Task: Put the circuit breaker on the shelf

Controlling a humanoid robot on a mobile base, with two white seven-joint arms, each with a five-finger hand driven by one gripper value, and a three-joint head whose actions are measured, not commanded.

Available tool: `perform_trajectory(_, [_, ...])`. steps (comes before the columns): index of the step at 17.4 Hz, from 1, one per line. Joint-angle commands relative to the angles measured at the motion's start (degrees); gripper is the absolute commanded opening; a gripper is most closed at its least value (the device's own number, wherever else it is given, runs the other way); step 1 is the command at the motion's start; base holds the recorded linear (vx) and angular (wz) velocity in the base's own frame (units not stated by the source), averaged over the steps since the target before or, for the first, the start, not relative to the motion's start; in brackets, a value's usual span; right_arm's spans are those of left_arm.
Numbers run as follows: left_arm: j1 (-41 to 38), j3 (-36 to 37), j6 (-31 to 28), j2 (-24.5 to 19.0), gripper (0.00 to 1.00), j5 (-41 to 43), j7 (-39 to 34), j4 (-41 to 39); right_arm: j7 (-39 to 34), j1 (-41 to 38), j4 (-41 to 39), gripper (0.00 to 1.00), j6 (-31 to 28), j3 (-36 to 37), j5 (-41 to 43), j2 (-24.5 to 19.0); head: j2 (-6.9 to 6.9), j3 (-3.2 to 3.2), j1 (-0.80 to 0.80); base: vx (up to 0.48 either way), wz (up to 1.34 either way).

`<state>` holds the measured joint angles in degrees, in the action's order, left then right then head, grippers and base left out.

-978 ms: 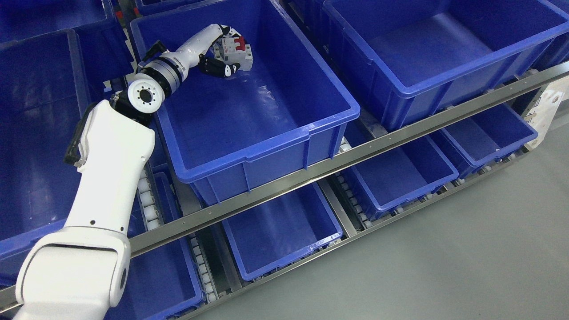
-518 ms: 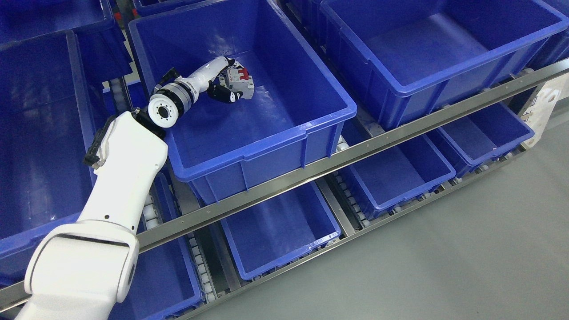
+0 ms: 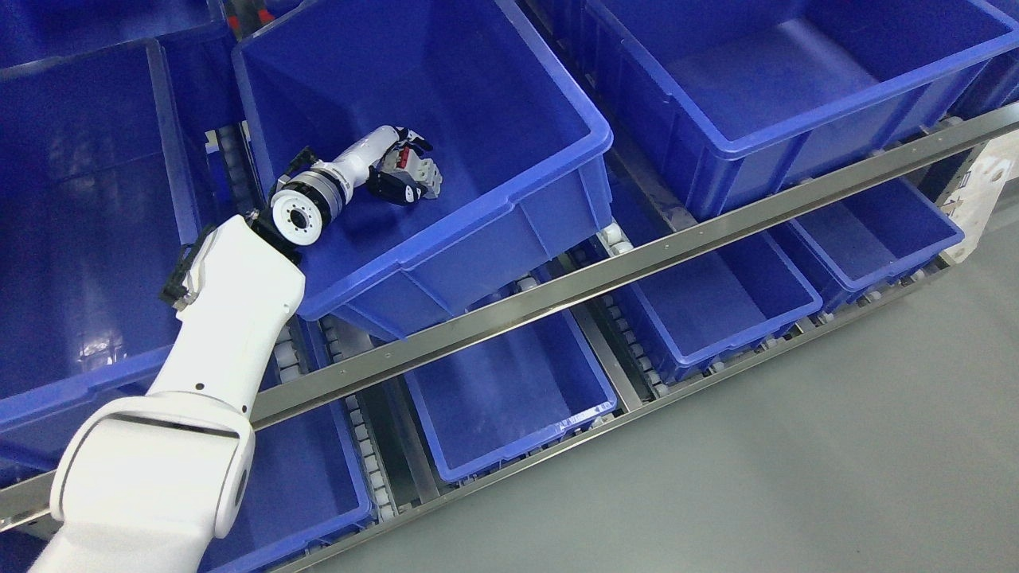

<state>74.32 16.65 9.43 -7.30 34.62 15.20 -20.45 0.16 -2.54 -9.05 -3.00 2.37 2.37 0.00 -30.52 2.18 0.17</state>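
Note:
A white circuit breaker [image 3: 425,174] with a red switch is in my left hand [image 3: 407,170], whose dark fingers are opening around it. The hand is inside a large blue bin [image 3: 486,216] on the upper shelf level, low over the bin's floor near its front left part. Whether the breaker touches the floor I cannot tell, as the fingers hide most of it. This bin looks tilted, its front end lifted off the steel rail [image 3: 637,256]. My white left arm comes up from the lower left over the bin's left rim.
More blue bins surround it: one at the left [image 3: 80,239], one at the upper right [image 3: 756,87], and several on the lower level [image 3: 509,390] under the rail. Grey floor [image 3: 796,461] fills the lower right.
My left hand has come down and nearer inside the bin with the breaker in it. The bin has tipped and shifted back from the rail. The view has shifted slightly.

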Motion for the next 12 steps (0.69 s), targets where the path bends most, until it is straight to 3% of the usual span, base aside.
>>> perform_trajectory(1, [2.6,-2.9,-0.1,2.5,0.67,-0.1,-1.9,3.2,0.0,0.0,0.0,1.0,0.3,0.0,0.0,1.0,0.0,0.0,0.0,-0.095,0.09])
perform_trajectory(9, [5.1,-5.5,-0.1,4.1,0.75,-0.3,-4.6,2.9,0.0,0.0,0.0,1.0,0.3,0.0,0.0,1.0,0.0,0.0,0.0,-0.054,-0.11])
perform_trajectory(12, [6.3,-7.1,-0.2,3.3,0.93,-0.3,-5.6,2.9,0.0,0.0,0.0,1.0,0.3,0.0,0.0,1.0,0.0,0.0,0.0,-0.012,0.02])
